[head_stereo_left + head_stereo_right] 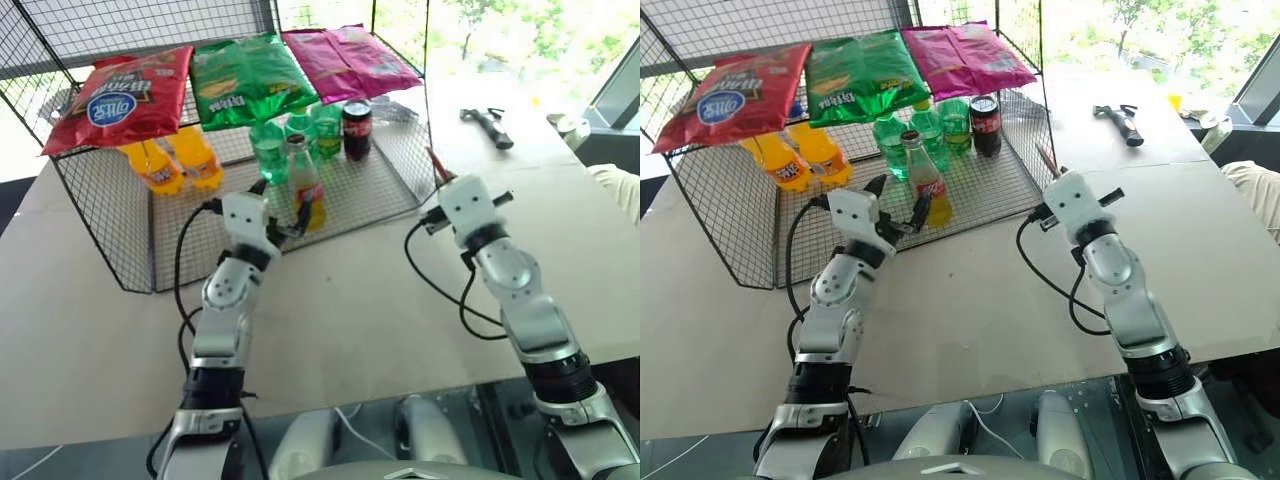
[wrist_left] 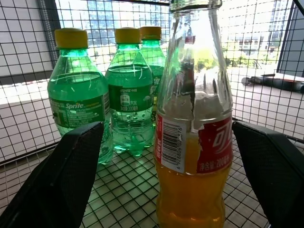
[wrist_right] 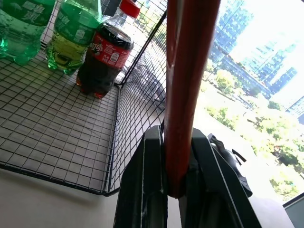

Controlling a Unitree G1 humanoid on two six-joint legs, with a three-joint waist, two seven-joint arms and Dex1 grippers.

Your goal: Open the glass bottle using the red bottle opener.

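The glass bottle (image 1: 305, 190) stands upright near the front edge of the wire rack's (image 1: 120, 235) mesh floor, with open mesh in front of it and to its right as far as the rack's right wall. The left gripper (image 1: 278, 218) has its fingers spread wide on either side of the bottle's lower body, not touching it. Close behind the bottle stand three green plastic bottles (image 2: 128, 90), a dark cola bottle (image 1: 356, 128) to their right and orange bottles (image 1: 180, 160) further left; chip bags (image 1: 240, 75) lie on the rack's top. The right gripper (image 3: 178, 180), just outside the rack's right front corner, is clamped on the red bottle opener (image 3: 187, 71). A black tool (image 1: 488, 125) lies well apart on the pale counter (image 1: 380, 320).
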